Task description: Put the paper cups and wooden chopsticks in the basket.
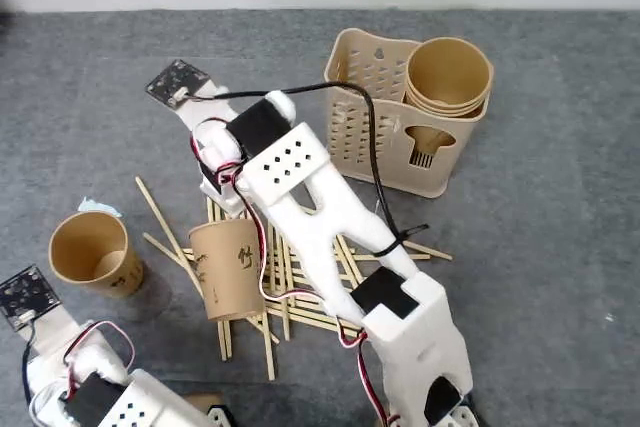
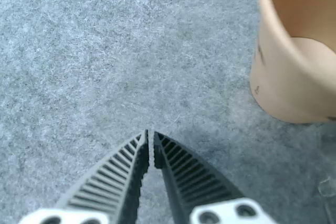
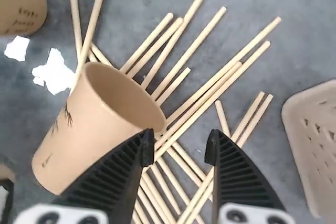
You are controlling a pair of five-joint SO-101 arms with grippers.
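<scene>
The tilted paper cup lay on the heaped chopsticks, its rim just beside one jaw of the right claw, which was spread above sticks running mostly away from it. The basket stood beyond, with stacked cups inside. The left claw, pressed together, hung near the upright cup. Paper scraps lay nearby.
</scene>
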